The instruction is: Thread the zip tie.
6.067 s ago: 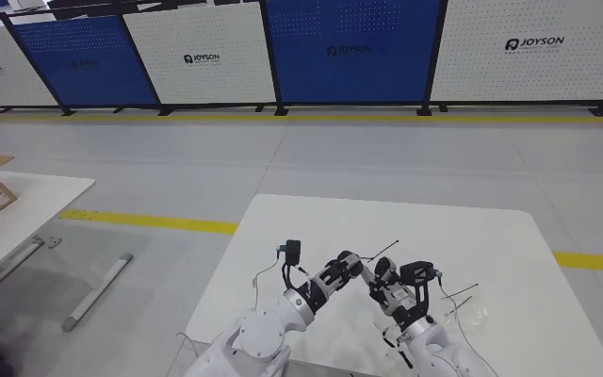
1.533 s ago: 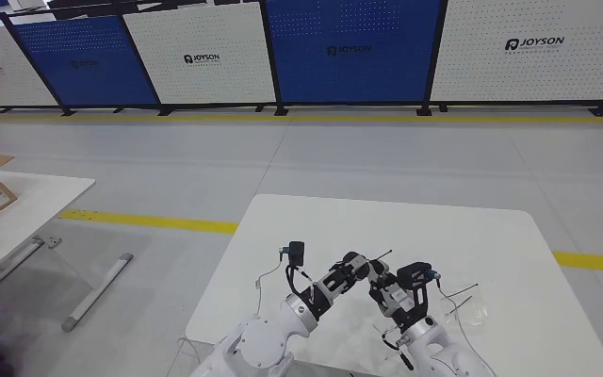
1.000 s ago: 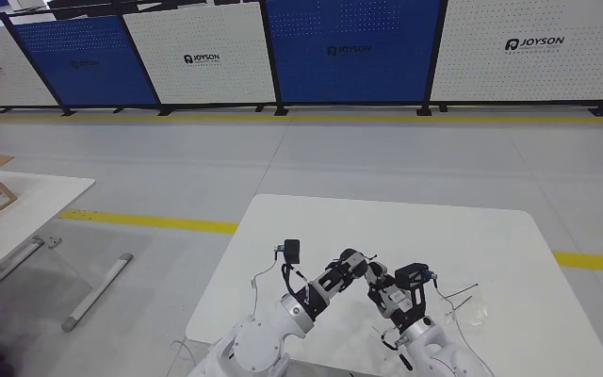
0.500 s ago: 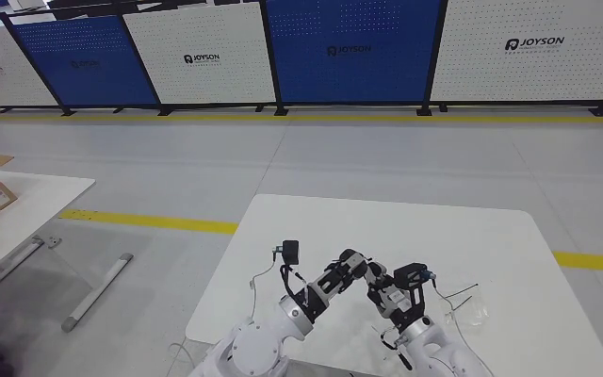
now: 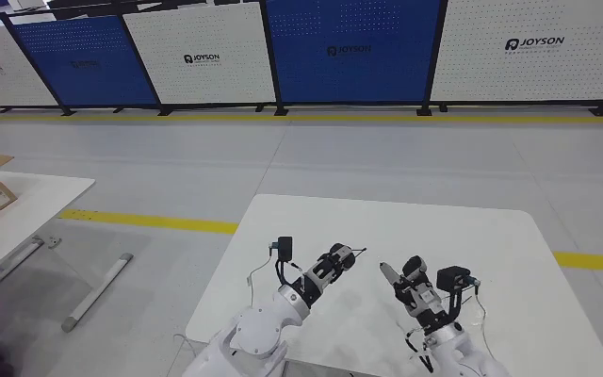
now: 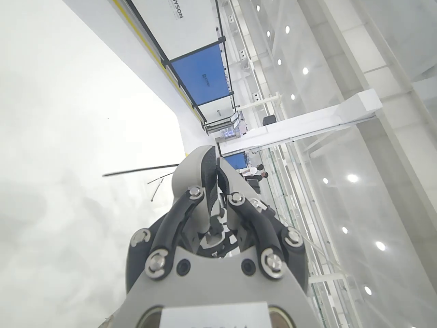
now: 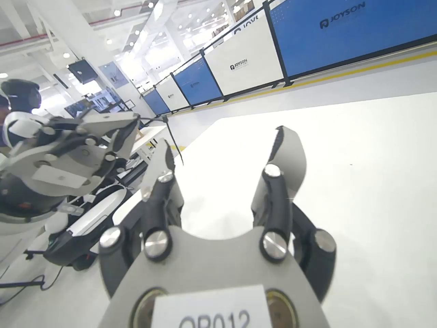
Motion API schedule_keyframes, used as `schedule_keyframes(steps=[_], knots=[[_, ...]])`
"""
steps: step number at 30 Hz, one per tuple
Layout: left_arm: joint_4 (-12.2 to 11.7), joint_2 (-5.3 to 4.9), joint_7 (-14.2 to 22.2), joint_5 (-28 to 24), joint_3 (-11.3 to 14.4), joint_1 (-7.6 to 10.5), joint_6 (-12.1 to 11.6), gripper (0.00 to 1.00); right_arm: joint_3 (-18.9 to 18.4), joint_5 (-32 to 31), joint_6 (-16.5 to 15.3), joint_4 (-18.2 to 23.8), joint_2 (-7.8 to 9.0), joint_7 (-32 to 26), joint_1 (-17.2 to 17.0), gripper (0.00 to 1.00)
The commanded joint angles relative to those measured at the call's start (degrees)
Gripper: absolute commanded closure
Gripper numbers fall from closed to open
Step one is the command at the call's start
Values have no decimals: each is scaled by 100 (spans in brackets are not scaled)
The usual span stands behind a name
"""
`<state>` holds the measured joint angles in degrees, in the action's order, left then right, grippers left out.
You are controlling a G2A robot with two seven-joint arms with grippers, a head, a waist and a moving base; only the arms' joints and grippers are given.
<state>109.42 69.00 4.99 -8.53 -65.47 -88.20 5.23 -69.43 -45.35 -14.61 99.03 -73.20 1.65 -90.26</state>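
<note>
The zip tie (image 7: 174, 143) is pinched between the closed fingers of the left gripper (image 6: 217, 163). Its thin black strand is seen jutting out from them above the white surface (image 5: 396, 221). The right gripper (image 7: 223, 153) is held near the left gripper but apart from it, with its fingers spread wide and nothing between them.

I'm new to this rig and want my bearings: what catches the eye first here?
The left gripper, held over the white table, is shut on a thin black zip tie that sticks out past its fingertips. Beside it, the right gripper stands wide open and empty, apart from the tie.
</note>
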Motion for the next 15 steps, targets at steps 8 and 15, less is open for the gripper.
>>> schedule_keyframes(steps=[8,15], knots=[[-272,-1,-216,-233,-219,-164,-108,100,-1213,1495,-487,303,171,611,-768,0],[-360,4,-253,-272,-257,-246,-187,100,-1709,2424,-487,561,342,790,-1205,0]])
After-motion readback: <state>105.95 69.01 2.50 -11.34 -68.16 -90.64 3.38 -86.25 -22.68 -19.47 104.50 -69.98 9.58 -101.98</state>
